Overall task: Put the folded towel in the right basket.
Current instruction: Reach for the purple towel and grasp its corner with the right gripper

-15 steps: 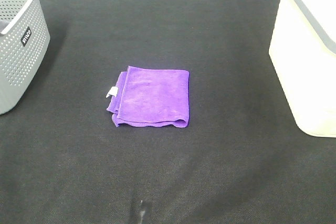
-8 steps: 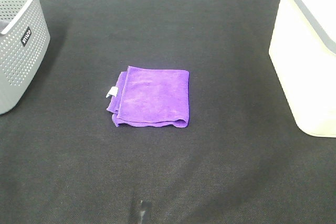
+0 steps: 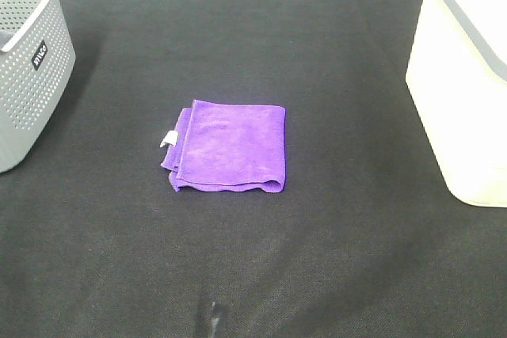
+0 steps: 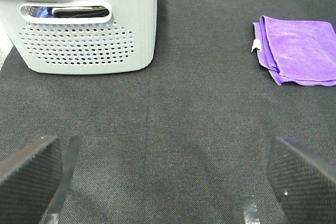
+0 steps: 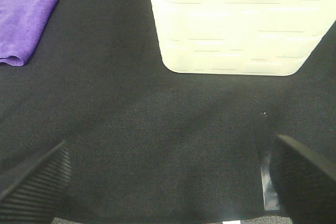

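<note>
The folded purple towel [image 3: 230,146] lies flat on the black table cloth near the middle, a small white tag on its left edge. It also shows in the left wrist view [image 4: 296,49] and in the right wrist view [image 5: 23,26]. The right basket [image 3: 466,77] is cream-white with a grey rim, at the right edge; it also shows in the right wrist view [image 5: 236,22]. Neither gripper shows in the exterior view. My left gripper [image 4: 165,174] is open and empty, well short of the towel. My right gripper [image 5: 168,179] is open and empty, in front of the white basket.
A grey perforated basket [image 3: 28,61] stands at the far left, with dark items inside seen through its handle slot in the left wrist view [image 4: 84,24]. Strips of tape [image 3: 211,318] mark the cloth near the front edge.
</note>
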